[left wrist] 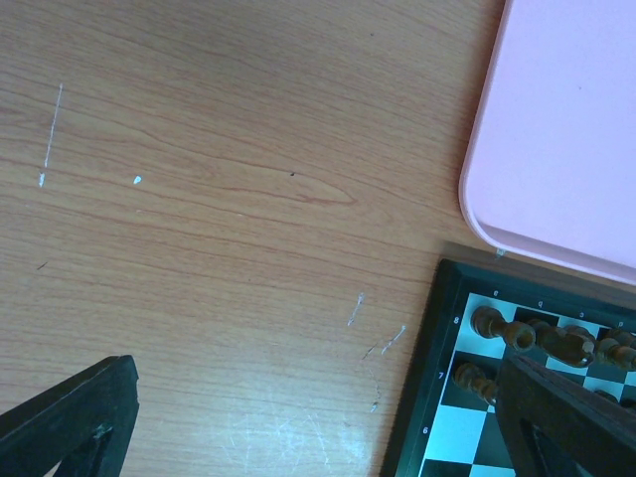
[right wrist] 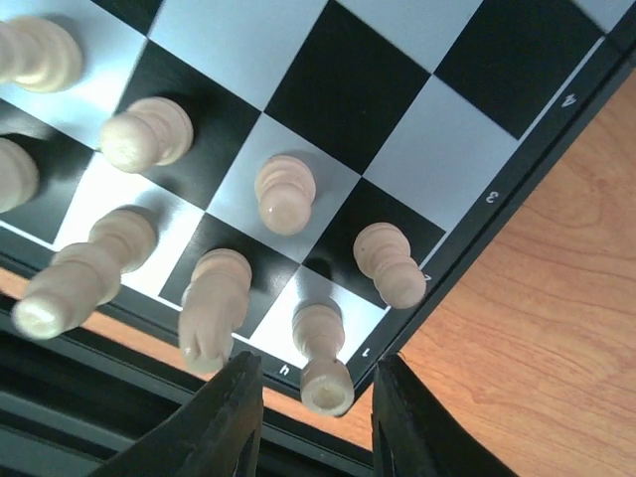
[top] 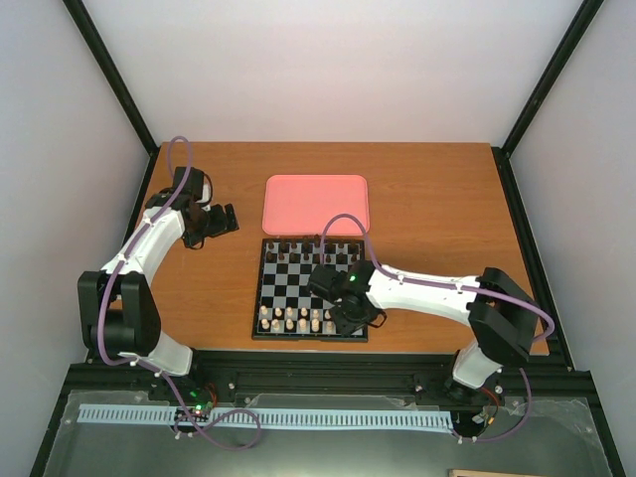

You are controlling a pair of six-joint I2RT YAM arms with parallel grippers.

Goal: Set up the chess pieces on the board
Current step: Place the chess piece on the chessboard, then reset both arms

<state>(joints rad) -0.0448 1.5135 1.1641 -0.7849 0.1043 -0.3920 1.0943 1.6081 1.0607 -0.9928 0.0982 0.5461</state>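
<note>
From above, the board [top: 298, 283] sits mid-table [top: 437, 199] with the pink tray [top: 318, 204] just beyond it. Dark pieces [top: 298, 250] fill its far rows and the cream pieces [top: 293, 319] line its near edge. The right claw [top: 353, 318] hangs over the near right corner, hiding what lies beneath. Its wrist camera shows the fingers [right wrist: 229, 417] apart, with a corner piece [right wrist: 323, 358] standing between them, clear of both. The left claw [top: 221, 221] hovers over bare table left of the board — only its own camera shows its fingers [left wrist: 70, 422] spread wide.
</note>
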